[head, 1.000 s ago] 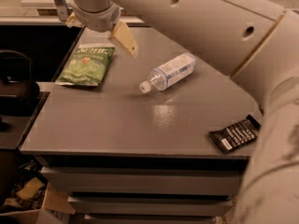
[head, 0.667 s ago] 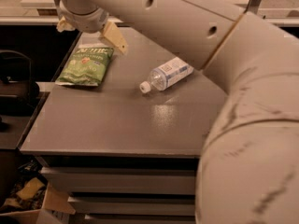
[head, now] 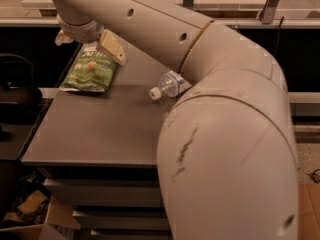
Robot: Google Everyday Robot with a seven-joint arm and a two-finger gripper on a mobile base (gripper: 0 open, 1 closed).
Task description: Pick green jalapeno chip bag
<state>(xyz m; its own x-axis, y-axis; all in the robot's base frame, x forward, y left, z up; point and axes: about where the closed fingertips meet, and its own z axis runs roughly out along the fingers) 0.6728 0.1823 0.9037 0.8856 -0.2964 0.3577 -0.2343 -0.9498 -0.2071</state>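
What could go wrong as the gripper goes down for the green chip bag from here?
1. The green jalapeno chip bag lies flat near the table's left edge; the open gripper over its far end might shove it off rather than pinch it.
2. The arm passes close over the bottle, lying on its side, and could set it rolling.

Green jalapeno chip bag (head: 89, 71) lay flat on counter (head: 100, 129), far left corner. Water bottle (head: 170, 85) lay on its side right of bag, partly behind arm (head: 225, 134). Gripper (head: 87, 41) hung over bag's far end, fingers (head: 113, 47) spread to either side.
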